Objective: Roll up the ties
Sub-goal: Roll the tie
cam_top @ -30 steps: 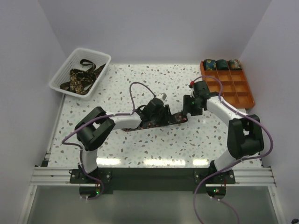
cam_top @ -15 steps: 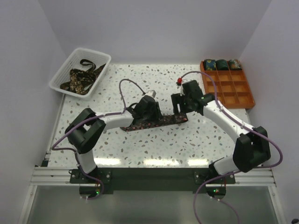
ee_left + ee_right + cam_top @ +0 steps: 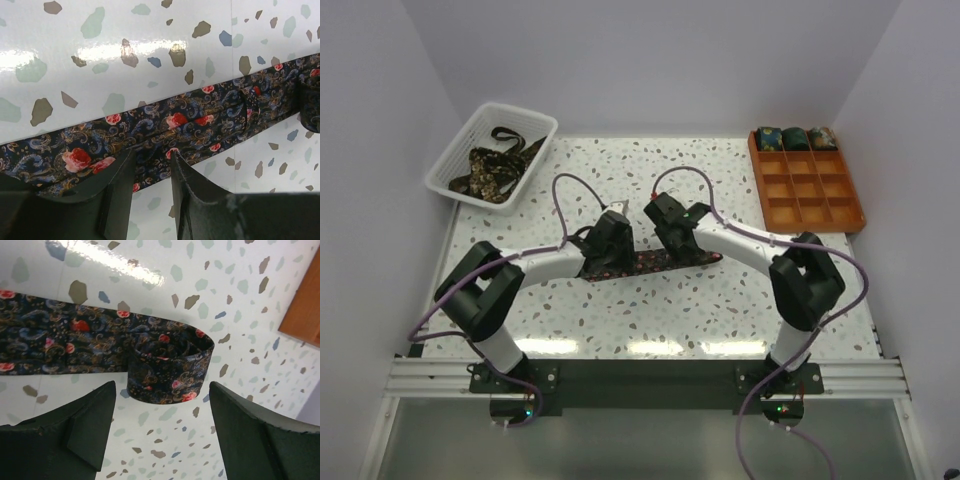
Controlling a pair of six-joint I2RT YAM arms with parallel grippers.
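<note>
A dark floral tie (image 3: 645, 265) lies flat across the middle of the table. In the right wrist view its end is curled into a loose roll (image 3: 167, 375). My right gripper (image 3: 162, 385) is wide open just in front of that roll, a finger on each side, touching nothing. My left gripper (image 3: 151, 154) hovers over the tie's (image 3: 150, 125) near edge. Its jaws stand a narrow gap apart, with flat fabric and table showing between them. From above, the left gripper (image 3: 610, 243) and right gripper (image 3: 672, 235) stand close together over the tie.
A white mesh basket (image 3: 532, 122) at the back left holds several loose ties (image 3: 490, 168). An orange gridded tray (image 3: 810, 190) at the back right has three rolled ties (image 3: 795, 138) in its far row. White walls close in the table.
Both grippers have moved left along the tie. The right gripper came away from the tie's right end and opened wide. The left jaws narrowed a little.
</note>
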